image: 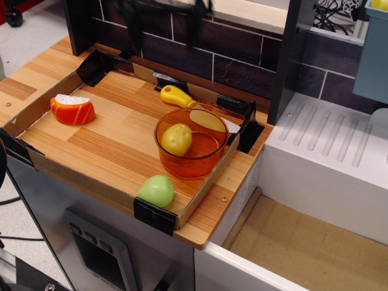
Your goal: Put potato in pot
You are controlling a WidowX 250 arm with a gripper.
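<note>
The yellowish speckled potato (176, 138) lies inside the transparent orange pot (190, 165), against its left wall. The pot stands at the right end of the wooden board, and the yellow handle (176, 96) of a separate utensil behind it points to the back left. My gripper (163, 11) is high above the board at the top edge of the view, blurred. Its two dark fingers (130, 17) stand wide apart and hold nothing. It is well clear of the pot and the potato.
An orange half-fruit with a white top (73, 110) lies at the board's left. A pale green fruit (156, 190) lies at the front edge near the pot. A low cardboard rim (79, 177) frames the board. A dark post (285, 60) and a white drainer (327, 142) stand to the right.
</note>
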